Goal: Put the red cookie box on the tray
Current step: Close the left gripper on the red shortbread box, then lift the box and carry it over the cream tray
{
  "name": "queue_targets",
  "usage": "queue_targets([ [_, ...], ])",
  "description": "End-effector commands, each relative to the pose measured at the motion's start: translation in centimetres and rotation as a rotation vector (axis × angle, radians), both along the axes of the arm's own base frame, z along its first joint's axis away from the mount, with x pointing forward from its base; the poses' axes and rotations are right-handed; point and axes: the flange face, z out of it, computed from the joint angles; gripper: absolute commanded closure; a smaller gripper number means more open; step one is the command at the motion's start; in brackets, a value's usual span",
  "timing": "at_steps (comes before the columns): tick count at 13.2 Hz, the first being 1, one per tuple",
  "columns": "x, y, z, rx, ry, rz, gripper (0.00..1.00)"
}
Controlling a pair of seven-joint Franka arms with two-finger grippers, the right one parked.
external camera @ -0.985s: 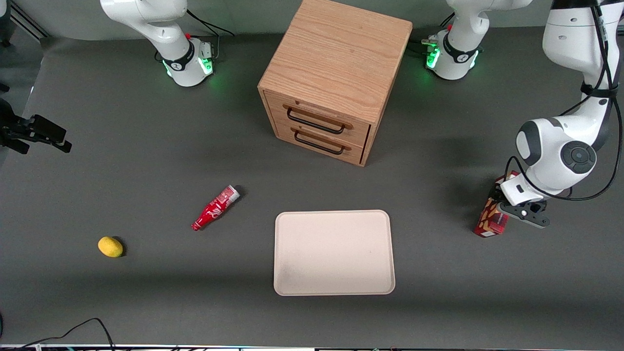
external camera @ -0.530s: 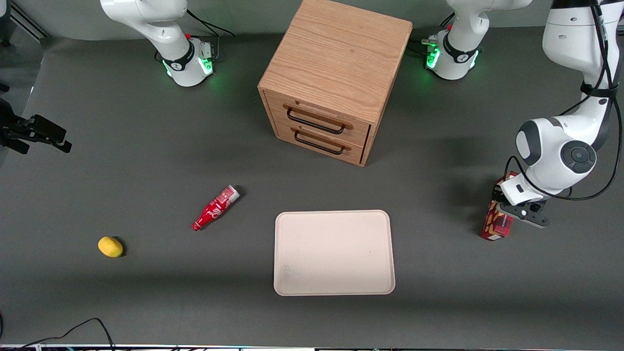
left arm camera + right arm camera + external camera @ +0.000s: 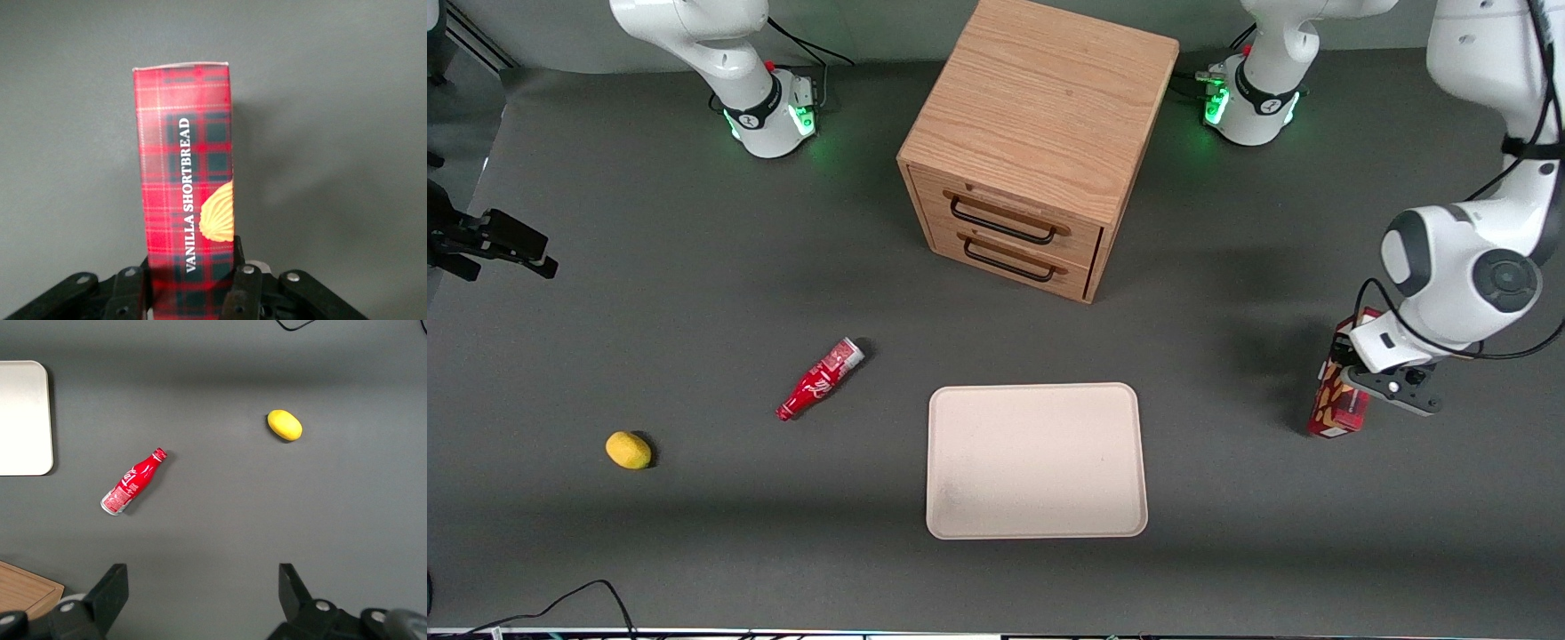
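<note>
Inventory, largest item first. Table (image 3: 649, 551): dark grey mat, carried everything listed. Wooden drawer cabinet (image 3: 1040, 142): two drawers w/ black handles, both shut, stood farther from front cam than the tray; not part of the job. Tray (image 3: 1036, 460): cream-beige, rounded corners, low rim, lay flat near front edge of table, nothing on it, so goal unmet. Red cookie box (image 3: 1339, 402): plaid, "VANILLA SHORTBREAD" readable in wrist view, was toward working arm's end of table, well apart from tray; looked roughly upright w/ lower end at or just off the mat, contact w/ mat could not be told. Gripper (image 3: 190, 293): sat at the box, fingers pinching box's broad faces near the middle, pads (image 3: 241, 283) pressed to the cardboard. Red bottle (image 3: 820, 379): lay on its side, toward parked arm's end from the tray; a distractor, untouched. Lemon-like yellow fruit (image 3: 629, 450): smallest, further toward parked arm's end. Status, as judged: grasp done; lift not clearly complete; carry across to tray, lowering and release all outstanding. Approx early third of task. Box long and slim, held near the middle, but may still swing in transit.
</note>
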Motion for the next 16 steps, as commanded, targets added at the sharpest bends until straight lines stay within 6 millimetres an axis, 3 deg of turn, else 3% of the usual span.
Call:
queue_targets([
  [1, 2.2, -0.7, 9.8, -0.019, 0.055, 0.020, 1.00],
  [4, 4.0, -1.8, 18.6, -0.018, 0.047, 0.037, 1.00],
  [6, 4.3, -2.6, 23.6, -0.020, 0.029, 0.057, 1.00],
  [7, 4.5, -3.3, 25.2, -0.021, 0.024, 0.057, 1.00],
  [9, 5.2, -4.4, 26.6, -0.018, 0.042, 0.069, 1.00],
  [12, 6.3, -7.8, 27.3, -0.029, 0.035, 0.115, 1.00],
  [14, 7.2, -12.9, 26.7, -0.043, 0.028, 0.175, 1.00],
  [16, 8.2, -19.5, 25.1, -0.043, 0.017, 0.245, 1.00],
])
